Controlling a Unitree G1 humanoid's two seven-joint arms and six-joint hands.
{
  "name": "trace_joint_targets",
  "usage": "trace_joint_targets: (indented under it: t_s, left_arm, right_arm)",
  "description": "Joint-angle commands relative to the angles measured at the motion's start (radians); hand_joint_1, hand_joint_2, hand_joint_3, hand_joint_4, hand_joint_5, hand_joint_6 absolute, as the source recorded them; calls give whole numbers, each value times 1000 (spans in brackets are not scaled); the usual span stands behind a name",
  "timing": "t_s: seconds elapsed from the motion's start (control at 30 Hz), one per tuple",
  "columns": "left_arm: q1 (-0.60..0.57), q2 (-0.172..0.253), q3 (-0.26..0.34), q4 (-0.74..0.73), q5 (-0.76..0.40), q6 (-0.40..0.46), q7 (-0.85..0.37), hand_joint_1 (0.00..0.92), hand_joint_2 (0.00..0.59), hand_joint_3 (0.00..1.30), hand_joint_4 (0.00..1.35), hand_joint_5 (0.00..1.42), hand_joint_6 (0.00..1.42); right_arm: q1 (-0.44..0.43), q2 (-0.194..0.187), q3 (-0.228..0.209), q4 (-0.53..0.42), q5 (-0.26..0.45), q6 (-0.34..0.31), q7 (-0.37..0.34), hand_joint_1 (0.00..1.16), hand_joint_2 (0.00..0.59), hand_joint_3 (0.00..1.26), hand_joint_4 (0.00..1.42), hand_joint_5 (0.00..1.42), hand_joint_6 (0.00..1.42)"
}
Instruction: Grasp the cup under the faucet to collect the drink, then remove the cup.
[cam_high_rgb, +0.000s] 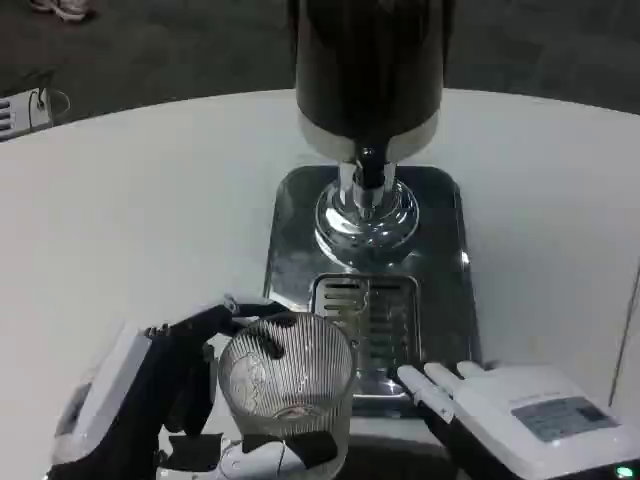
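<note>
A ribbed clear cup is held by the left hand in front of the dispenser.

In the head view, the cup is gripped just before the drip grate, short of the faucet on the white surface. The right hand is raised beside the steel base, fingers extended, nothing held.

Head camera looks forward and down, close over the white table.

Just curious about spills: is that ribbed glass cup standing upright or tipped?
Upright. The cup has its open rim facing up, and the left hand holds it with fingers wrapped around.
</note>
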Motion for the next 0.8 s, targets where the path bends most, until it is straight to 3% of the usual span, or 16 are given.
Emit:
trace_joint_targets:
  t_s: [0.03,0.8]
  left_arm:
    - [-5,3,5,1,-25,-18,-3,590,0,1011,1160,1340,1424]
    - [-2,2,4,7,-27,-17,-3,590,0,1010,1160,1340,1424]
  right_arm:
    - [3,0,0,-16,3,3,9,544,447,0,0,0,0]
    - [2,0,-2,-16,0,6,11,528,454,0,0,0,0]
